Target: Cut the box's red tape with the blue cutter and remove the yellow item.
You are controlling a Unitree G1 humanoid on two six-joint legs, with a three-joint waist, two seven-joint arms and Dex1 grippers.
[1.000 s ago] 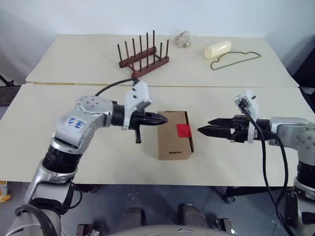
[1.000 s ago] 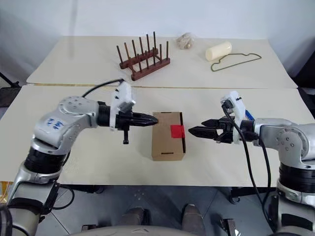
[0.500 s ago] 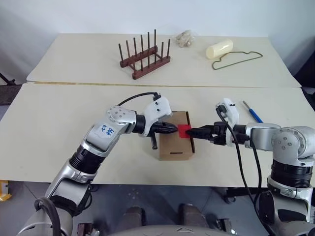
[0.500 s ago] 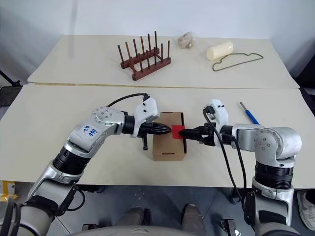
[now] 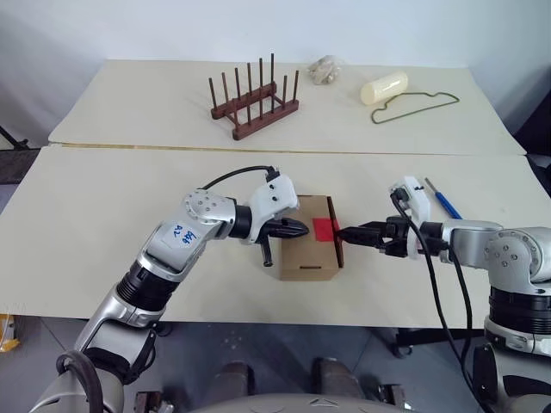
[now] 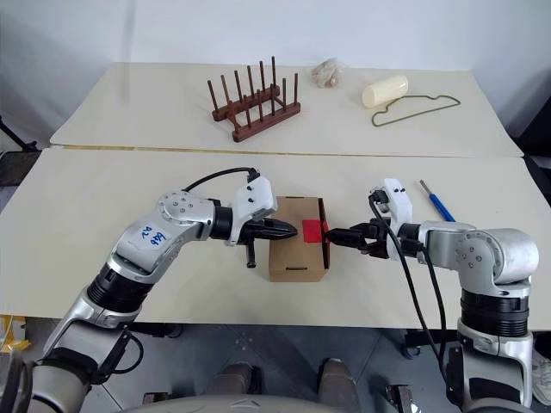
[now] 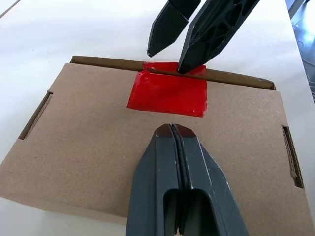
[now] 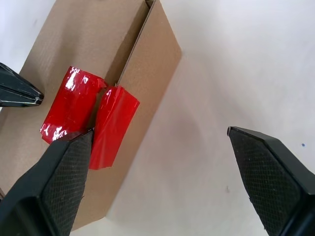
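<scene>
The small brown cardboard box [image 5: 308, 237] lies flat near the front of the cream table [image 5: 103, 206], its lid flaps down and closed, so nothing inside can be seen. A glossy square of red tape [image 7: 168, 93] sits on the top face and folds over the edge on the robot's right side; the right wrist view shows a crease or split in it right at the flap seam, though whether it is cut through cannot be told. Tuck slots show along the box's short ends.

The slim blue cutter with a pale handle end [image 5: 442, 197] lies on the table well to the right of the box, just behind the right arm, touched by neither gripper.

The left gripper [image 5: 297, 228] reaches in from the left, angled slightly downward, its two black fingers pressed tight together with nothing between them; the tip rests on or just above the cardboard, just short of the red patch. The right gripper [image 5: 343, 232] comes in from the opposite side, also tilted down, its fingers [image 8: 59, 182] spread wide apart. One fingertip sits at the taped edge of the box, touching or nearly touching the tape, while the other hangs over bare table beside the box.

Farther back stand a dark wooden peg rack [image 5: 253, 95], a pale cream cylinder [image 5: 382, 87], a bent green wire loop [image 5: 413, 104] and a small crumpled beige lump [image 5: 325, 69].
</scene>
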